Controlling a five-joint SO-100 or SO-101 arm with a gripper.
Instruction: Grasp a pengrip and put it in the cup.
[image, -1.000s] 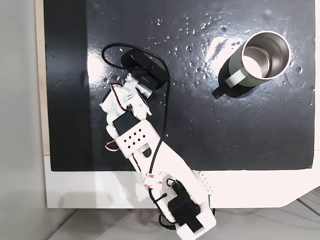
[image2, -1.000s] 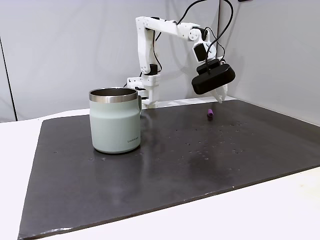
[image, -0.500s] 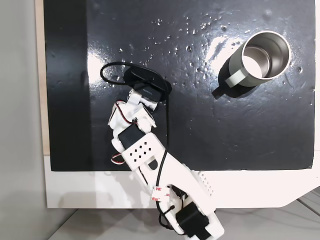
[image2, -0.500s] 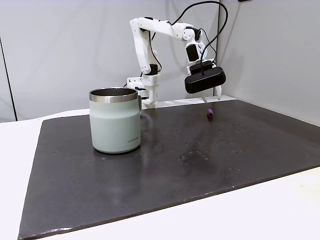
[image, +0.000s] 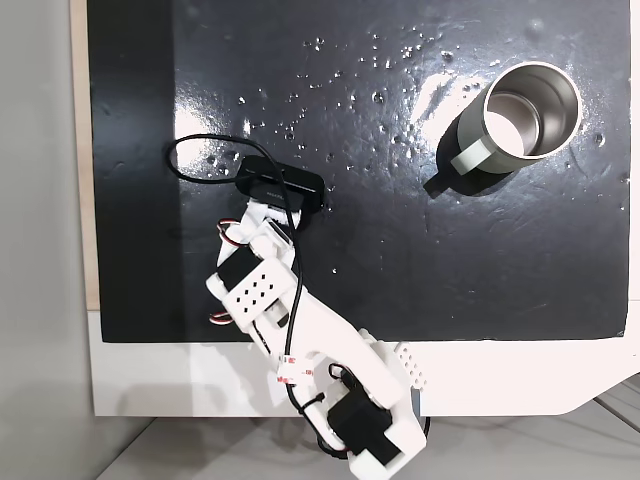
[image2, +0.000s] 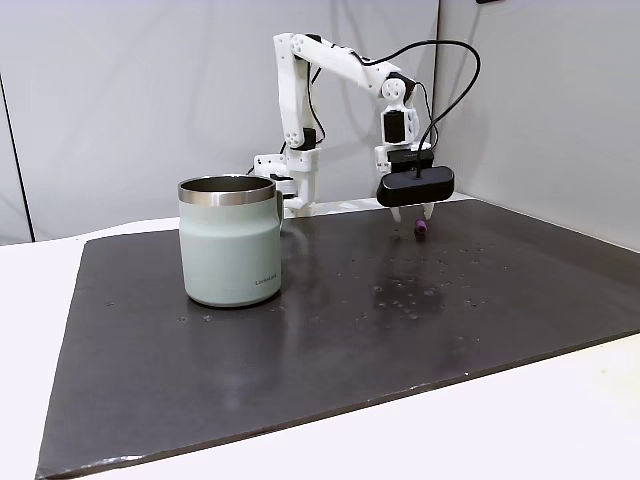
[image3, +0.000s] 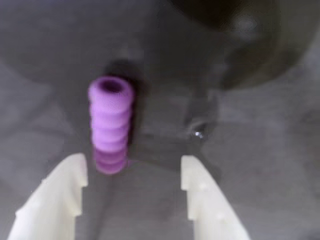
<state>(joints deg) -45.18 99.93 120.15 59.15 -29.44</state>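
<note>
The lilac ribbed pengrip (image3: 111, 125) lies on the dark mat just ahead of my open gripper (image3: 132, 172), nearer the left white finger (image3: 65, 187) than the right one. In a fixed view from the side the pengrip (image2: 422, 229) sits on the mat right under the gripper (image2: 412, 214), which hangs low beneath the black wrist camera. From above, that black camera (image: 283, 186) covers the gripper and the pengrip. The steel cup (image: 522, 115) stands upright at the mat's far right corner; from the side the cup (image2: 230, 240) is at the left, far from the gripper.
A black mat (image: 400, 260) covers the white table (image: 520, 375); water droplets speckle the mat's middle (image2: 420, 290). My white arm's base (image2: 290, 170) stands at the mat's back edge. A grey wall rises behind.
The arm has swung and lowered the gripper from high above the mat down to just over the pengrip. Pengrip and cup have stayed put.
</note>
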